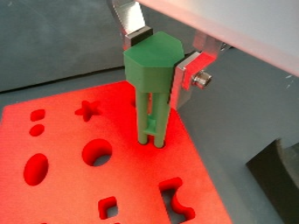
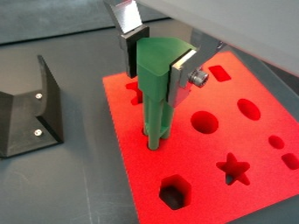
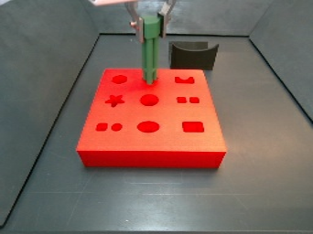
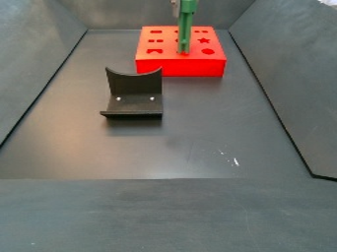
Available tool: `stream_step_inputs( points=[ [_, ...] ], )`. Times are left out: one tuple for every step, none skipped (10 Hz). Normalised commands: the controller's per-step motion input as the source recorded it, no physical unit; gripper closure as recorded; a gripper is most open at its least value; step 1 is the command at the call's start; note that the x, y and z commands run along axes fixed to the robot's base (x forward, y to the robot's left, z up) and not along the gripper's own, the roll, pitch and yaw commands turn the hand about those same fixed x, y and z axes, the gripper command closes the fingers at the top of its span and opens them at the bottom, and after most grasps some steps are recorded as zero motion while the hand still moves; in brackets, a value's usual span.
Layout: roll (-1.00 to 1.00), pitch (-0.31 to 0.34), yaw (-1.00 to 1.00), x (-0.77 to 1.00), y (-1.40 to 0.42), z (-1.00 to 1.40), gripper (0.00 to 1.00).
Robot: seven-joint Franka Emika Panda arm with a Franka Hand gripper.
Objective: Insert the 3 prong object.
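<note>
The 3 prong object (image 1: 149,96) is a bright green piece with a thick head and thin parallel rods. It stands upright in both wrist views (image 2: 158,101) and both side views (image 3: 148,50) (image 4: 186,28). My gripper (image 1: 162,57) (image 2: 158,54) is shut on its head, one silver finger on each side; it is also at the top of both side views (image 3: 152,11) (image 4: 186,5). The rods' lower end meets the top of the red block (image 1: 70,131) (image 2: 251,144) (image 3: 171,137) (image 4: 211,65) and seems to sit slightly in a hole there.
The red block's top has several shaped holes, such as a star (image 2: 233,166), rounds and squares. The dark fixture (image 2: 30,118) (image 4: 132,94) stands on the grey floor apart from the block, also in a side view (image 3: 192,55). Grey walls ring the floor.
</note>
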Motion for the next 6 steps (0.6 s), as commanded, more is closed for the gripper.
stream_step_inputs(
  points=[
    [0.33, 0.0, -0.04, 0.06, -0.13, -0.73, 1.0],
    [0.32, 0.0, -0.02, 0.02, -0.12, -0.75, 1.0],
    [0.31, 0.0, -0.02, 0.04, -0.12, -0.74, 1.0],
    [0.25, 0.0, -0.06, 0.02, -0.12, -0.54, 1.0],
    [0.0, 0.01, 0.0, 0.0, 0.0, 0.0, 1.0],
    [0.0, 0.0, 0.0, 0.0, 0.0, 0.0, 1.0]
  ],
)
